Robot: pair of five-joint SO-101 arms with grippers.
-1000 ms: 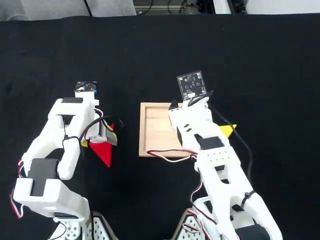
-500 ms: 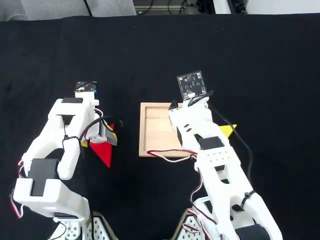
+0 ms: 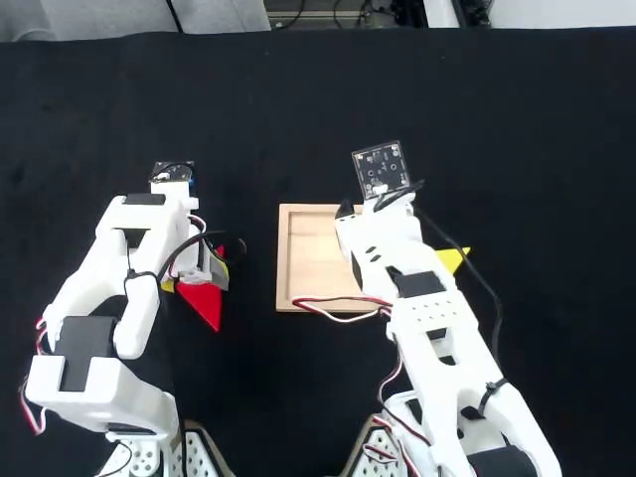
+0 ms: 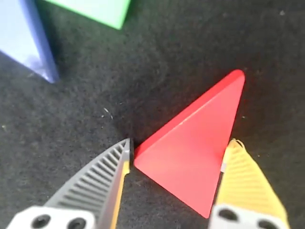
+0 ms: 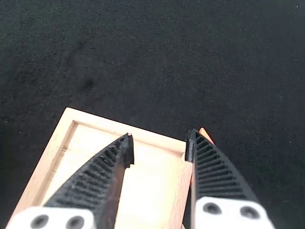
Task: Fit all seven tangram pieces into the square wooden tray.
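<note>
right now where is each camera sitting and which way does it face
High view: fixed above the table, looking down; both arms, tray, red triangle show.
Left wrist view: on the left arm, facing down; left hand straddles the red triangle.
Right wrist view: on the right arm, facing down; open right hand over the tray.
Shared: red triangle in high and left wrist; tray in high and right wrist.

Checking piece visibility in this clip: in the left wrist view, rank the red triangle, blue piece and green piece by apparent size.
Largest: red triangle, by a clear margin.
Unranked: blue piece and green piece. Both are cut off by the frame edge and show similarly small areas, so I won't order them.
</note>
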